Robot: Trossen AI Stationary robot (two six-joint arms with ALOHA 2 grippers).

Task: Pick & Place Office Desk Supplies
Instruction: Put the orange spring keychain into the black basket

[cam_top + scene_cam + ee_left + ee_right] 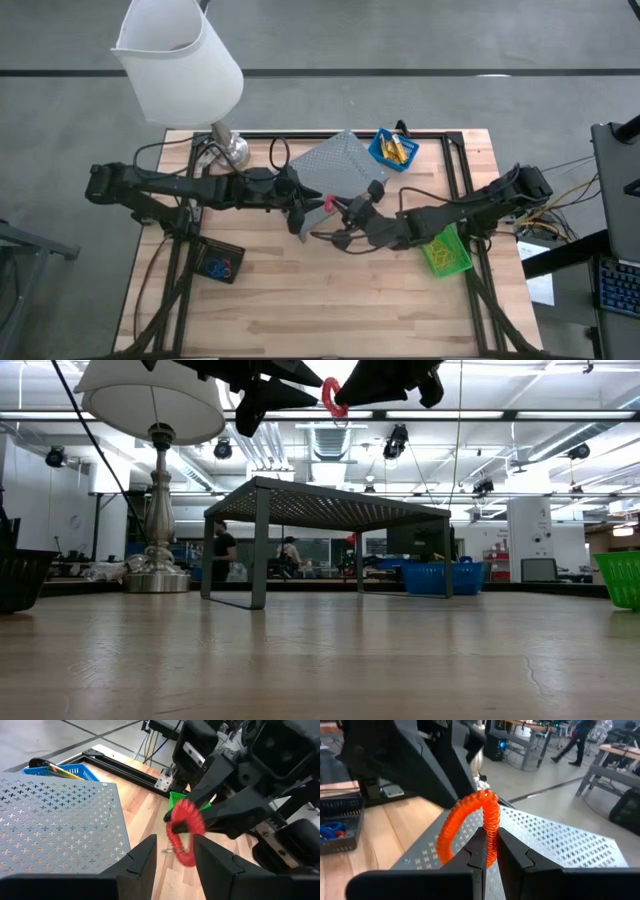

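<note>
Midair, a red coil pinched between two arms

Up above the middle of the wooden table (330, 300), the right gripper (489, 851) is pinching a red coiled loop of springy plastic cord (470, 822), its two dark fingers closing tight on one side of the ring. The loop is hanging clear of the tabletop, showing in the low view as a small red hook (331, 398) high between the two dark grippers. The left gripper (172, 851) is sitting just beside it, its fingers standing apart with the red loop (184, 831) showing in the gap beyond them; whether they are touching the cord cannot be told. Both grippers are meeting beside the near edge of a grey perforated metal shelf on legs (340, 165).

A small blue square bin (393, 148) is sitting at the far edge of the table, just beyond the shelf, with yellow oblong pieces (398, 151) lying inside it. A small green square bin (446, 252) is resting on the right side, partly under the right arm. A small black square bin (220, 262) is sitting on the left side, near the front, holding blue and red loops (218, 266). A white-shaded lamp with a metal base (180, 60) is standing at the far left corner.
</note>
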